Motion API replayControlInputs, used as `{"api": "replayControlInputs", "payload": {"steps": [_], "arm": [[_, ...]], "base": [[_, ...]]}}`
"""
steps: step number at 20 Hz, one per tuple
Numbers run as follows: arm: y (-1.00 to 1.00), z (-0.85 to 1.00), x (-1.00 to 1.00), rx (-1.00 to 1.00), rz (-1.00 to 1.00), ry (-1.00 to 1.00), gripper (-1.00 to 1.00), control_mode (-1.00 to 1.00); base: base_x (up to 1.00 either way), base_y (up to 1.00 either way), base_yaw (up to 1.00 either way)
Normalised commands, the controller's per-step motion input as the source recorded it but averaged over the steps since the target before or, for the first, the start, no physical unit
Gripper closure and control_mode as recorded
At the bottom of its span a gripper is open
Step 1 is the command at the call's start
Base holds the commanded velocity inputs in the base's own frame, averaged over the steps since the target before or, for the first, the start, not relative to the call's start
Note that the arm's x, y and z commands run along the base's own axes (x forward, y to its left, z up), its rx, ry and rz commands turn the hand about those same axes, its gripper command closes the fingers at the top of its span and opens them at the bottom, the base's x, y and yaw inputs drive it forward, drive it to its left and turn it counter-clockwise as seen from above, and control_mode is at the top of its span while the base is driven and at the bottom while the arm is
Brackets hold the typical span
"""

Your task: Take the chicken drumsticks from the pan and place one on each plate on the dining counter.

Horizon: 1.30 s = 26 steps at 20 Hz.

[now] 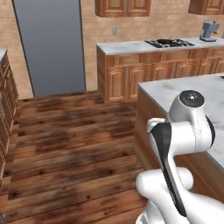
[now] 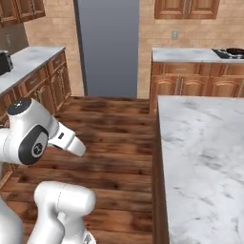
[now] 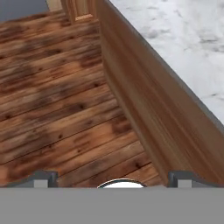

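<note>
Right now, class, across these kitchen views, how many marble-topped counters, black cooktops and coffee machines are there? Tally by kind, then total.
White-grey marble-topped counters: 3 (left-wall counter, back-wall counter, wood-based island)
Flat black cooktop: 1
Blue-grey coffee machine: 1
Total: 5

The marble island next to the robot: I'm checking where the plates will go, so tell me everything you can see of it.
The island has a white-grey veined marble top, flat and level, on a base of warm brown wood panelling that stands on the plank floor. The stretch of top in view is bare, with no plates on it. Its far corner faces the cooktop counter across the aisle. The robot's arm rises beside it, not clearly touching.
</note>
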Motion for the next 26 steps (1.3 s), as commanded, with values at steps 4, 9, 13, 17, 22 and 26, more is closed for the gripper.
{"api": "replayControlInputs", "payload": {"steps": [4, 9, 13, 17, 22, 26], "arm": [[0.0, 0.0, 0.0, 0.0, 0.0, 0.0, -1.0, 1.0], [0.0, 0.0, 0.0, 0.0, 0.0, 0.0, -1.0, 1.0], [0.0, 0.0, 0.0, 0.0, 0.0, 0.0, -1.0, 1.0], [0.0, 0.0, 0.0, 0.0, 0.0, 0.0, -1.0, 1.0], [0.0, 0.0, 0.0, 0.0, 0.0, 0.0, -1.0, 1.0], [0.0, 0.0, 0.0, 0.0, 0.0, 0.0, -1.0, 1.0]], "base": [[1.0, 0.76, -0.29], [1.0, 0.9, -0.33], [1.0, 0.96, -0.5], [1.0, 0.73, -0.48], [1.0, 0.42, -0.45], [1.0, 0.42, -0.31]]}}
